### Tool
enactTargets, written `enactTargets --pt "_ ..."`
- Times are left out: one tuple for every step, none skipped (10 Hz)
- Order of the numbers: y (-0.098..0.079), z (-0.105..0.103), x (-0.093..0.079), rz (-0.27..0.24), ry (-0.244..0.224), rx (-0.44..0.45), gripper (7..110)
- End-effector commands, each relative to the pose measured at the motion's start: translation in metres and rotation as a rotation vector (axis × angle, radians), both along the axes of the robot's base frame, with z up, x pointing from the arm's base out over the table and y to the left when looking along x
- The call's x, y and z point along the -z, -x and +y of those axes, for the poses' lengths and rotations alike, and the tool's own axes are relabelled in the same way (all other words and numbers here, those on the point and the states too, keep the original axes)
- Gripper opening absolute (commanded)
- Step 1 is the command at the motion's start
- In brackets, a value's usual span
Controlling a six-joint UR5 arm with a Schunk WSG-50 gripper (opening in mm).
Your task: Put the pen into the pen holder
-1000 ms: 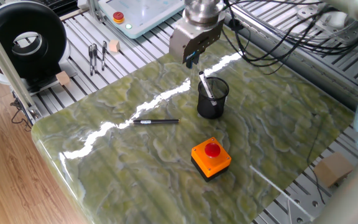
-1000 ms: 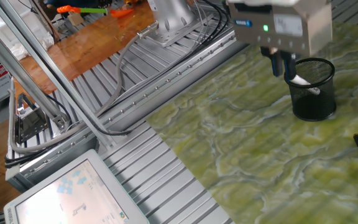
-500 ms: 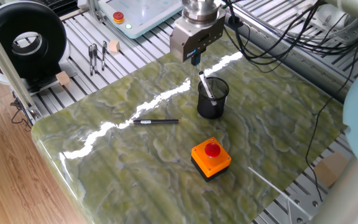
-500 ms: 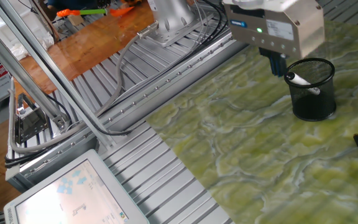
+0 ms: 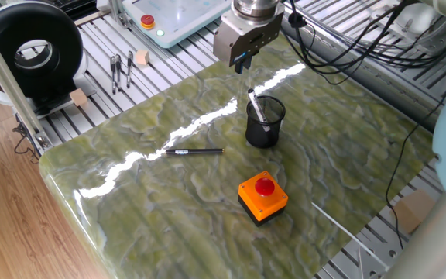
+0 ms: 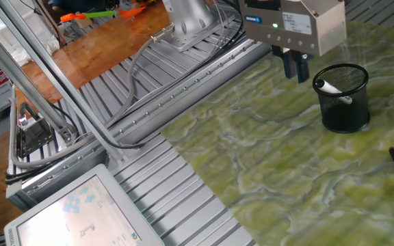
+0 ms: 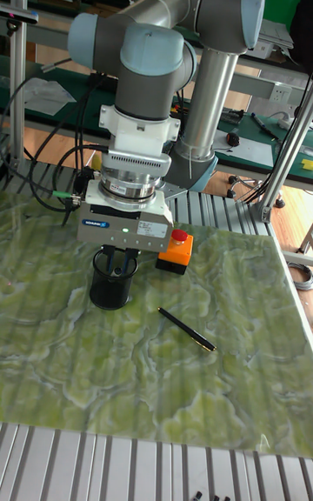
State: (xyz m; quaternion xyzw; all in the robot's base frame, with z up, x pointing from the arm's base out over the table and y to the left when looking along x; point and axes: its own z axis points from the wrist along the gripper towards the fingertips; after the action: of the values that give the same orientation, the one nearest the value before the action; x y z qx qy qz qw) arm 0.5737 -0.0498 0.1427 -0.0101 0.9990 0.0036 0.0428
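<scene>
Above the pen holder [image 5: 265,122], the gripper [image 5: 241,66] hung clear of the rim with nothing between its fingers; the jaws stood only slightly parted, and whether they were released or clenched could not be told. Bare green marbled table [image 5: 169,201] lay open on all sides of the cup, its slatted metal border near on the arm's side. The pen [image 6: 327,87], slim and pale with a dark tip, leaned inside the black mesh cup, its upper end resting at the rim. A black pen [image 5: 194,152] lay flat, well apart, and an orange button box [image 5: 262,196] sat near the cup.
</scene>
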Motion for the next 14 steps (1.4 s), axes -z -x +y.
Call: enactTargets --pt "-0.004 0.000 -0.001 -0.006 -0.017 0.027 7" --pt "-0.008 -0.001 0.004 0.000 -0.016 0.037 7" --pt "-0.012 0.001 0.009 0.005 -0.016 0.042 7" --pt "-0.013 0.003 0.010 0.004 -0.023 0.043 7" --pt "-0.012 0.004 0.009 0.004 -0.024 0.045 7" --pt "-0.011 0.004 0.008 0.005 -0.028 0.048 7" --pt "-0.008 0.004 0.006 0.008 -0.026 0.053 7" --pt "-0.005 0.005 0.004 0.013 -0.030 0.059 7" --pt "-0.005 0.005 0.004 0.015 -0.033 0.062 7" --pt "-0.006 0.008 0.005 0.013 -0.042 0.057 7" --pt "-0.010 0.012 0.005 -0.002 -0.057 0.045 7" --pt "-0.014 0.013 0.004 -0.019 -0.063 0.039 7" --pt "-0.015 0.007 0.004 -0.022 -0.040 0.059 7" --pt "-0.018 0.000 0.004 -0.033 -0.014 0.068 7"
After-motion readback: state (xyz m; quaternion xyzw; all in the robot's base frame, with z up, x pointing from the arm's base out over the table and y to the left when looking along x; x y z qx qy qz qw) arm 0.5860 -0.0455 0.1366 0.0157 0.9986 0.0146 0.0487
